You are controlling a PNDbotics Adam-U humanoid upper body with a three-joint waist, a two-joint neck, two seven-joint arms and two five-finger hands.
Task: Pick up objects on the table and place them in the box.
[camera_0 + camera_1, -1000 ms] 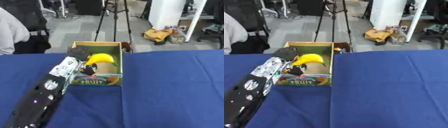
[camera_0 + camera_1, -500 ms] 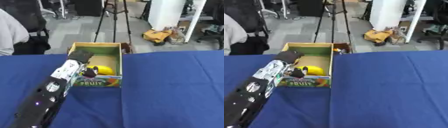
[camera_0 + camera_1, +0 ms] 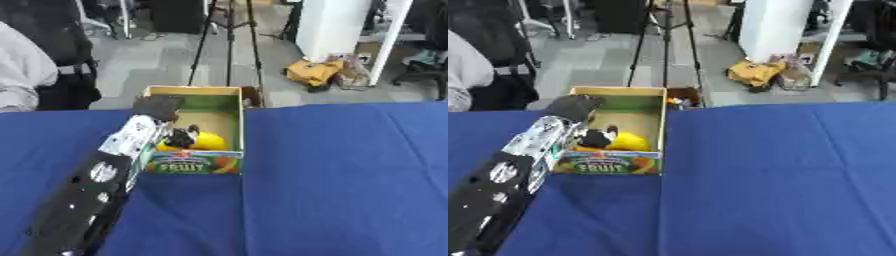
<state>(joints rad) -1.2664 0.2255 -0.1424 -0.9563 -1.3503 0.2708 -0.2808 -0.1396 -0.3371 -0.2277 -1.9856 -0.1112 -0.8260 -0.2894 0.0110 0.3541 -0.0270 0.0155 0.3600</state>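
- Left eye view: the left hand (image 3: 162, 106) reaches in from the lower left, its arm lying across the blue table (image 3: 350, 175) and over the near left corner of the box (image 3: 229, 107). The hand sits at the box's far left wall, above the rim. A dark part of it, which I take for the thumb or fingers, hangs down inside the box against the banana (image 3: 199, 142). I cannot tell whether those fingers are closed round the fruit or already let go.
- The banana lies low in the box, at the near end behind the printed front panel — so it is inside, where the task wants it. The arm comes over the side wall because that is the shortest way in from the robot's left.
- Right eye view: the same hand (image 3: 572, 107) shows at the far left corner of the box (image 3: 658, 107), with the banana (image 3: 626, 142) on the floor of the box just beside the dark finger part. From here the fruit looks to be resting on the bottom rather than hanging — my judgement is that the placing is done or nearly so.
- The right hand shows in neither view. No other loose object is visible on the cloth.
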